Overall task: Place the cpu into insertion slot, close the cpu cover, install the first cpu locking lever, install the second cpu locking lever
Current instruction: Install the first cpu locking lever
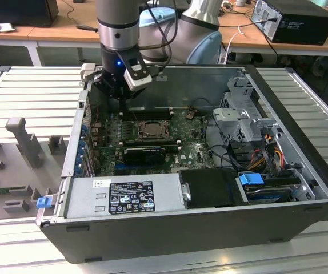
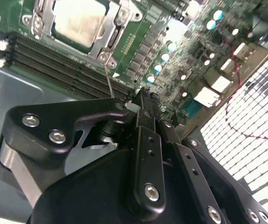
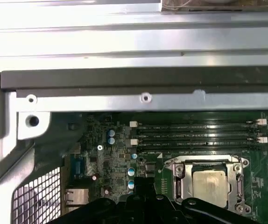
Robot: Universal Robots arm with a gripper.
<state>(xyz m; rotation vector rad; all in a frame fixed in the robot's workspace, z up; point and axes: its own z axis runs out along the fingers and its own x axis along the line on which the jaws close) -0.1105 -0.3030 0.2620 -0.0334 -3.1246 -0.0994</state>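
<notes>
Nearest in the exterior view lay the grey power supply (image 1: 124, 194), along the front wall of the open computer case (image 1: 210, 228). Just beyond it sat the long black card (image 1: 144, 153) on the green board. Past the card was the insertion slot (image 1: 135, 130), and the cpu (image 3: 209, 183) lay flat inside it, pale and square. The cpu cover (image 3: 183, 179) was down over the chip's edges, its silver frame ringing the cpu in both wrist views. From one corner of the slot a thin wire locking lever (image 2: 109, 77) ran out toward me, crossing the black memory slots (image 3: 194, 133) that lay just beyond the slot. My gripper (image 2: 143, 95) hung low over the board there, by the slot's far corner on the exterior view's left. My fingers were pressed together at their tips; whether they pinched the lever's end I could not tell, since my own linkage hid it. Farthest back stood the case's far wall (image 1: 210, 85)
</notes>
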